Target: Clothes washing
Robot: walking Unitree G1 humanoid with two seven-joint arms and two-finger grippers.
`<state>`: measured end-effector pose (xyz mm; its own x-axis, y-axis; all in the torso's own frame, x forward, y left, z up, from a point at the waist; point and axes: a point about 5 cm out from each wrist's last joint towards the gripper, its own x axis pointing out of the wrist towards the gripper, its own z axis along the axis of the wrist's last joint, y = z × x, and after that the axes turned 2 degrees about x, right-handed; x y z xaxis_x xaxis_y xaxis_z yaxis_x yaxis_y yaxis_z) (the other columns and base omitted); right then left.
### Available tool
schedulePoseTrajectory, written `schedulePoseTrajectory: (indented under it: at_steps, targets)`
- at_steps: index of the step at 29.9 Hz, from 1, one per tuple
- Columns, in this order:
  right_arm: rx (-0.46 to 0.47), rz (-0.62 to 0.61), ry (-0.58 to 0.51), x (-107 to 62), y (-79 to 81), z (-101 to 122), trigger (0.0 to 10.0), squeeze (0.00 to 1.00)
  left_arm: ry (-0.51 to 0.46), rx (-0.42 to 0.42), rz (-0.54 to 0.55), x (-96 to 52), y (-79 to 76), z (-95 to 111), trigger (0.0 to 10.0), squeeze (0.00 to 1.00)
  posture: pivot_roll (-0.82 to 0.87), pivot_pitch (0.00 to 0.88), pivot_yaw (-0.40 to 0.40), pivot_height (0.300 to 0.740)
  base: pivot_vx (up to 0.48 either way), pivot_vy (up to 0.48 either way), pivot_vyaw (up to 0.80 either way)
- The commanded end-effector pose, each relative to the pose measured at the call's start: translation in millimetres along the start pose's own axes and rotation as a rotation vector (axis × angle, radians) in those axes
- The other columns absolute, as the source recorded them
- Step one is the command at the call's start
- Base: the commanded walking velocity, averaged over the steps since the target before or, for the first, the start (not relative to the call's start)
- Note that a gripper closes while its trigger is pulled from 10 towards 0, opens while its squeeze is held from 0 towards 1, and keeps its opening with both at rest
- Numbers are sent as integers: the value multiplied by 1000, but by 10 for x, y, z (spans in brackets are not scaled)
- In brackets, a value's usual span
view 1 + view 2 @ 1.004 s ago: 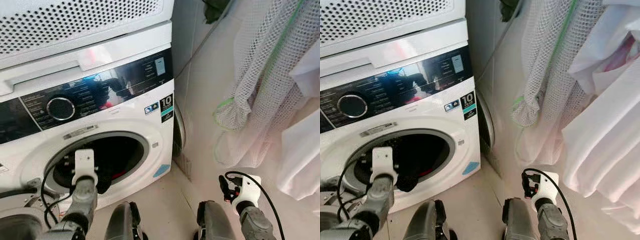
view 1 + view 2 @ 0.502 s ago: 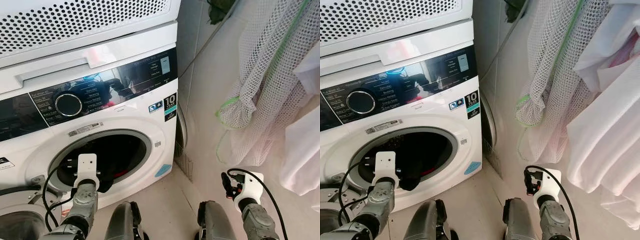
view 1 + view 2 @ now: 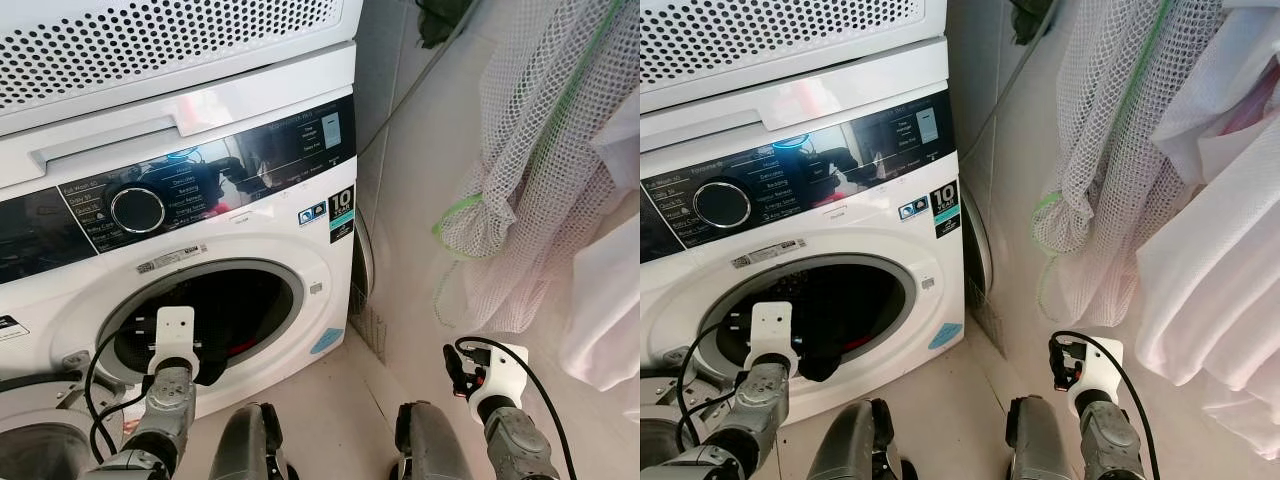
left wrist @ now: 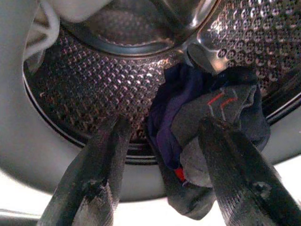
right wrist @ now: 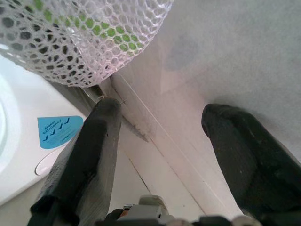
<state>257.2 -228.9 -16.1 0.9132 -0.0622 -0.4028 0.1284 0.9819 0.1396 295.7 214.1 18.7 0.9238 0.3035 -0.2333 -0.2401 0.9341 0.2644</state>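
Loading step, by the look of it: left hand poised at the round mouth of the white front-loading washing machine, fingers spread apart and holding nothing. Just beyond the fingertips, a bundle of dark clothes, navy and purple cloth wrapped with a grey piece bearing red marks, slumped on the lower lip of the perforated steel drum, one end drooping out over the rim.

To do this well: reach past the hanging edge, close on the thick middle of the bundle rather than a loose corner, and push deep toward the back of the drum so nothing trails over the door seal. Worth checking the lip for stragglers before drawing back.

Right hand low beside the machine's right flank, fingers wide apart, empty, with a white mesh laundry bag hanging above it against the wall.
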Motion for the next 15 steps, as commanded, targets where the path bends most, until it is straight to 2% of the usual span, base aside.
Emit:
schedulePoseTrajectory:
  at_steps: [1,5,15]
  targets:
    - [-15,-33,-134,45,-107,281,10000,0,-6,24,0,-17,49,-35,10000,0,32,106,42,599,0,0,0]
    - [-12,-36,-126,28,-116,246,10000,0,-6,26,2,-29,64,-54,10000,0,32,126,44,599,0,0,0]
    - [-8,-45,-104,-17,-151,161,10000,0,-3,35,4,-67,100,-113,10000,0,40,169,48,599,-253,0,0]
